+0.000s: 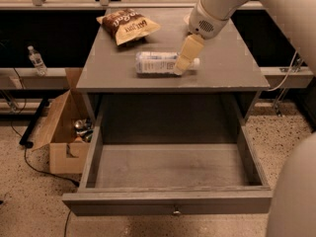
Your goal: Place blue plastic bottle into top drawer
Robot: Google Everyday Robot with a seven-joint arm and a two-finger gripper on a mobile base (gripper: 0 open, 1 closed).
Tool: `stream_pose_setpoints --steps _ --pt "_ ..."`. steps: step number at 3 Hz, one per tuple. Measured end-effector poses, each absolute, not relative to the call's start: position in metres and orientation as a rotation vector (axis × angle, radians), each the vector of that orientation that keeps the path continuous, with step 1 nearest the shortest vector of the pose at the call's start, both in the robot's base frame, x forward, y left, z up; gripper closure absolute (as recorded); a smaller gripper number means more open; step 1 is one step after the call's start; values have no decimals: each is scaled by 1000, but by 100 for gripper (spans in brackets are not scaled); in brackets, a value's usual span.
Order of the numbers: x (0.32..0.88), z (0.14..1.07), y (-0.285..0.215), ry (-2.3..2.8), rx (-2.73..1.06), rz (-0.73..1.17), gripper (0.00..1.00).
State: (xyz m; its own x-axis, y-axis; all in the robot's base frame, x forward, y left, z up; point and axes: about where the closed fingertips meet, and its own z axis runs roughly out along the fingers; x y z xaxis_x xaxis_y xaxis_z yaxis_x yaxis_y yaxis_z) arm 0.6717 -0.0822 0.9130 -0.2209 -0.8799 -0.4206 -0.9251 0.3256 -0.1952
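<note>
The blue plastic bottle (pixel 157 63) lies on its side on the grey cabinet top (pixel 108 73), white cap pointing right. My gripper (pixel 182 65) hangs from the arm at upper right, its cream fingers over the bottle's cap end. The top drawer (pixel 170 169) is pulled fully out below the cabinet top, with a small round knob (pixel 175 212) at its front centre. Nothing lies in the drawer.
A brown chip bag (pixel 128 26) lies at the back left of the cabinet top. An open cardboard box (pixel 64 132) with cans stands on the floor to the left. A small clear water bottle (pixel 36 59) stands on a ledge at far left. Cables run along the floor.
</note>
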Motion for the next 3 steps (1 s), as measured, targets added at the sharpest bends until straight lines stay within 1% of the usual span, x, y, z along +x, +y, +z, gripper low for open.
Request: stream_pose_setpoints --steps 2,3 --pt "708 877 -53 2211 -1654 89 0" --pt "716 860 -45 2246 -1691 87 16"
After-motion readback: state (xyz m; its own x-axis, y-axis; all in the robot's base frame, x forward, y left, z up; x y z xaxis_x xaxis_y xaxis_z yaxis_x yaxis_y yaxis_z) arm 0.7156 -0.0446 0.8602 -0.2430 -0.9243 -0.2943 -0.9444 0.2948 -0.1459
